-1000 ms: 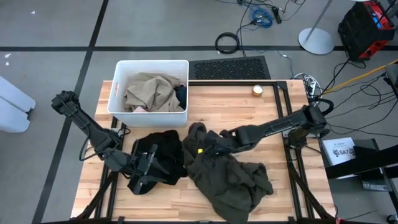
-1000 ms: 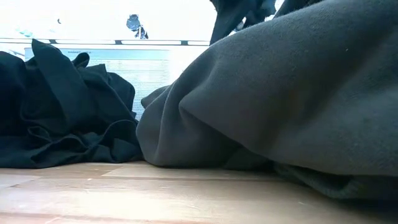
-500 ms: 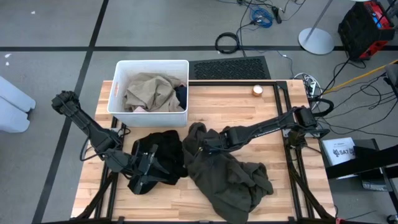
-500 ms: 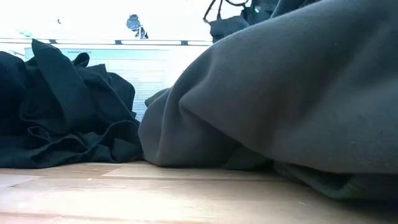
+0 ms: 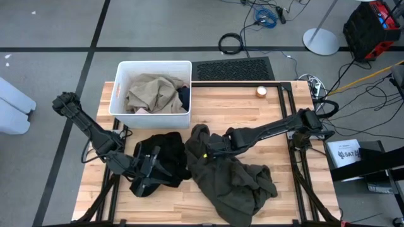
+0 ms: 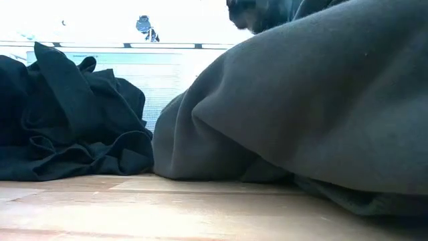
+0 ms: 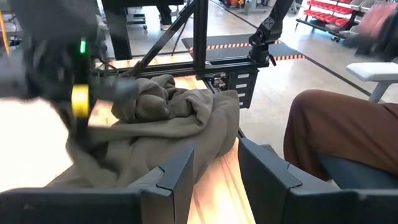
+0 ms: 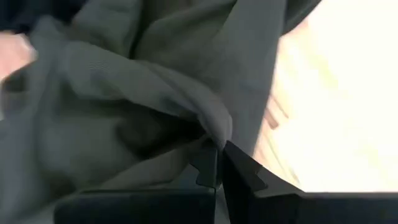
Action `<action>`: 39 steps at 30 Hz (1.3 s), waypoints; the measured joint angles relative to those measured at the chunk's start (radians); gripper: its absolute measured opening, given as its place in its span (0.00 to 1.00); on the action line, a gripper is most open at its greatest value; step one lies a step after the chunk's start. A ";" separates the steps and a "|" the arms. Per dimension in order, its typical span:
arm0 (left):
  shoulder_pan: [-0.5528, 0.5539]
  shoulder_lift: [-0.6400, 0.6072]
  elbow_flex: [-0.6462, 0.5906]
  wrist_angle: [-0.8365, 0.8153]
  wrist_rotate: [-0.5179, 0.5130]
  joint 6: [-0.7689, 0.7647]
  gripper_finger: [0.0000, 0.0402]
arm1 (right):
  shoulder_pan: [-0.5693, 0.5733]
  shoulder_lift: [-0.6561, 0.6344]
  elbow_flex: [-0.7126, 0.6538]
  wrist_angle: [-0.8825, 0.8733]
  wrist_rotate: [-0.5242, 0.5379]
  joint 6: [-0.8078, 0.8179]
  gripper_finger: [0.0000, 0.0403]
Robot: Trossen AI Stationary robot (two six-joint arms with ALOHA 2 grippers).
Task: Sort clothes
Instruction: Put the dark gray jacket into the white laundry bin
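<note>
An olive-brown garment (image 5: 230, 180) lies crumpled on the table's middle and near right, and fills the right of the low view (image 6: 301, 107). My right gripper (image 5: 205, 150) is shut on its far left part. A black garment (image 5: 167, 154) lies heaped left of it. My left gripper (image 5: 149, 169) lies over the black garment's near side, open (image 7: 214, 180), with nothing between its fingers. The white bin (image 5: 117, 94) at the far left holds a tan-beige garment (image 5: 151, 91), a dark blue one (image 5: 184, 96) and a bit of pink (image 5: 142, 110). My right gripper pinches a raised fold of the olive-brown garment (image 8: 214, 134) between its two fingers. It comes from the table's right, slanting down. The garment lies slack on the table. My left gripper lies over the black garment; I cannot tell whether it touches it.
A small round tin (image 5: 261, 91) sits near the table's far right edge. Bare wood shows along the near edge and the far right. Beyond the table a seated person's leg in brown trousers (image 7: 336, 130) shows in the left wrist view.
My right arm has sunk lower over the table, and its gripper has stayed at the olive-brown garment's far left part. The cloth there has shifted slightly.
</note>
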 joint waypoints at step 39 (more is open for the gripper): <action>0.153 0.416 0.156 0.653 -0.078 0.577 0.33 | 0.620 -0.129 0.706 -0.370 0.562 0.161 0.00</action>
